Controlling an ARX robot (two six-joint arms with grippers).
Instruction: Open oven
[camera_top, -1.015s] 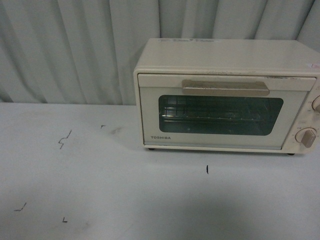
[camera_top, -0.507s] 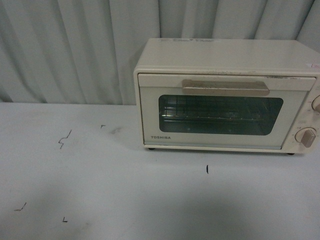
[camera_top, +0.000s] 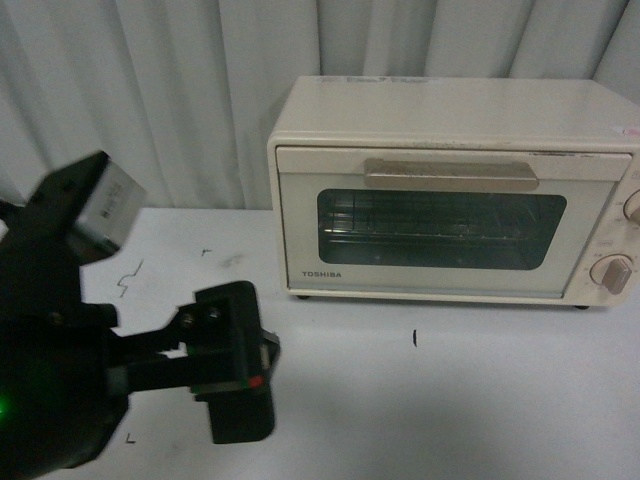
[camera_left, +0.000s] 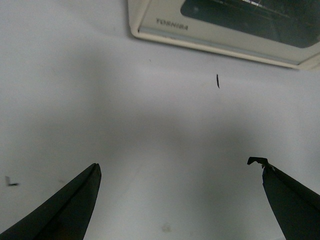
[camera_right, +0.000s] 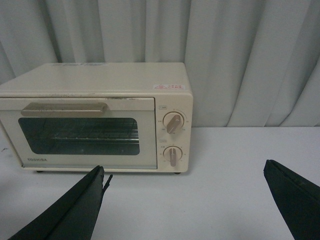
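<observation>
I see the oven (camera_top: 450, 190) shut, so nothing is done yet. My left gripper (camera_left: 177, 165) and right gripper (camera_right: 183, 166) gape wide and empty; the handle (camera_top: 450, 174) sits well ahead of both, probably higher.

The oven (camera_top: 450, 190) stood at the back of the table (camera_top: 450, 400), close before the pleated curtain (camera_top: 150, 100), which walled off the far side. Its door was shut, and the bar handle (camera_top: 450, 175) ran across the door's top edge with open air in front. The tabletop before the door lay bare (only small pen marks on it). The left arm (camera_top: 60, 380) bulked over the table's near left corner, well apart from the oven. The left gripper (camera_left: 177, 165) and right gripper (camera_right: 184, 167) each had fingers spread wide around free space.
</observation>
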